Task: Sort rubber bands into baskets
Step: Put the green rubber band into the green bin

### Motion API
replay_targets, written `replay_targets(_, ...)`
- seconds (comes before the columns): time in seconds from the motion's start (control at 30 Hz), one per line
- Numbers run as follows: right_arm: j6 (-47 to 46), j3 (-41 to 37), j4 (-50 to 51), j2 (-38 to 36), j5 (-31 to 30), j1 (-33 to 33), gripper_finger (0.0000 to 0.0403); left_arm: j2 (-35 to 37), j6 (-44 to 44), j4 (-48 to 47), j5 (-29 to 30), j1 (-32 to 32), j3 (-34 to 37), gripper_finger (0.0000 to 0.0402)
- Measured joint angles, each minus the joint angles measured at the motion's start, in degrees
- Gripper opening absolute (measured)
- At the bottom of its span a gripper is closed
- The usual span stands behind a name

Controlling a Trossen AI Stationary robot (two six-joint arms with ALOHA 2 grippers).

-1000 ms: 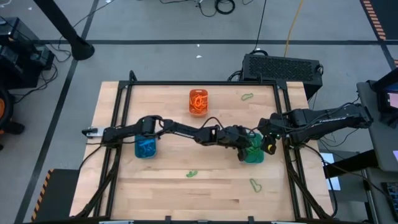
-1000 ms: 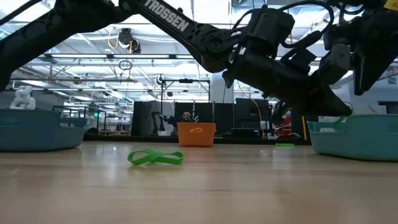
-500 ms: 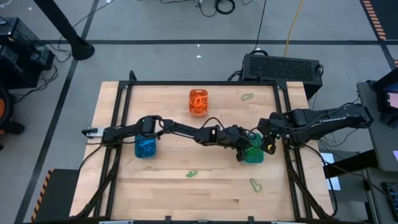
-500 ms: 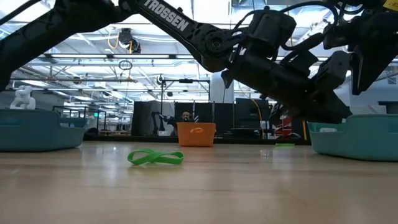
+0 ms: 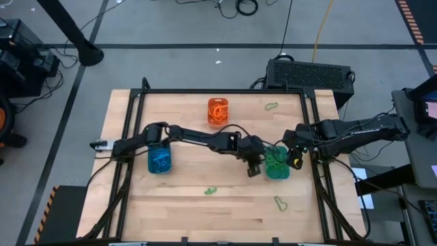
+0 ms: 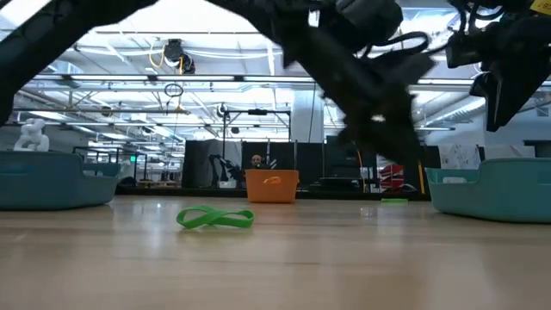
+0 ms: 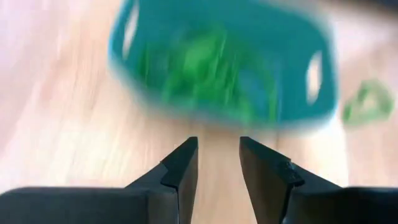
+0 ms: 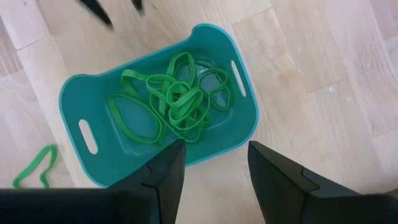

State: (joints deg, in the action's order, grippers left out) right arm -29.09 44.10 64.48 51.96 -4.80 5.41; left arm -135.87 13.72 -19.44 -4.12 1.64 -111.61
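Observation:
The teal-green basket (image 8: 93, 146) holds several green rubber bands (image 8: 177, 99) and stands at the table's right (image 5: 276, 164). My left gripper (image 7: 217, 163) is open with nothing between its fingers. It hovers just left of that basket (image 5: 253, 169), pointing slantwise down at it. My right gripper (image 8: 211, 168) is open and hangs over the basket's right side (image 5: 295, 154). The orange basket (image 5: 218, 112) at the far middle holds orange bands. The blue basket (image 5: 160, 161) at the left holds blue bands. Loose green bands lie flat on the table (image 5: 211, 190), (image 5: 280, 201), (image 5: 272, 106).
A black frame (image 5: 218, 91) runs round the table top. Bare wood lies in the table's middle and along its near edge. In the low view one green band (image 6: 215, 218) lies in front, with the orange basket (image 6: 272, 185) far behind it.
My left gripper has opened over the teal-green basket and let go of a green band, which no longer shows at its fingers. It has then tipped its fingers up and drawn back toward the table's left, off the basket.

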Motion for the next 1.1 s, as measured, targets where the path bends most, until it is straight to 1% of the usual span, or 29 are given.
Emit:
replay_targets(0.13,0.0,0.0,0.0,0.0,0.1,0.0,0.0167,4.4,1.1,-18.8,-0.2,2.0,0.1,0.0124)
replay_targets(0.23,0.0,0.0,-0.1,0.0,0.1,0.0,0.0167,7.4,2.4,-33.6,-0.2,5.7,0.1,0.0125)
replay_targets(0.3,0.1,0.0,-0.5,0.0,0.1,0.0,0.0167,8.4,3.6,-40.5,0.3,8.7,0.1,0.0125)
replay_targets(0.37,1.0,0.0,-1.9,0.0,0.1,0.0,0.0167,9.2,4.9,-45.4,1.7,11.6,0.2,0.0125)
replay_targets(0.5,1.9,0.0,-5.5,0.0,0.2,0.0,0.0167,9.3,5.5,-48.1,4.6,17.3,0.2,0.0125)
replay_targets(0.6,2.8,0.0,-7.5,0.0,0.3,0.0,0.0167,8.9,7.7,-44.2,8.3,20.5,2.1,0.0125)
replay_targets(0.67,3.2,0.0,-7.8,0.0,0.4,0.0,0.0167,8.9,10.0,-44.3,9.4,21.6,3.3,0.0125)
replay_targets(0.8,3.1,0.0,-7.9,0.0,0.4,0.0,0.0167,8.9,14.6,-44.1,11.6,21.8,6.0,0.0125)
replay_targets(0.9,2.9,0.0,-7.9,0.0,0.4,0.0,0.0167,8.9,15.9,-43.7,11.6,21.7,8.2,0.0125)
replay_targets(1.0,2.9,0.0,-7.9,0.0,0.4,0.0,0.0167,8.9,16.0,-40.1,10.1,21.6,11.4,0.0125)
replay_targets(1.1,2.9,0.0,-7.9,0.0,0.5,0.0,0.0167,8.7,16.0,-38.8,8.9,21.6,13.5,0.0125)
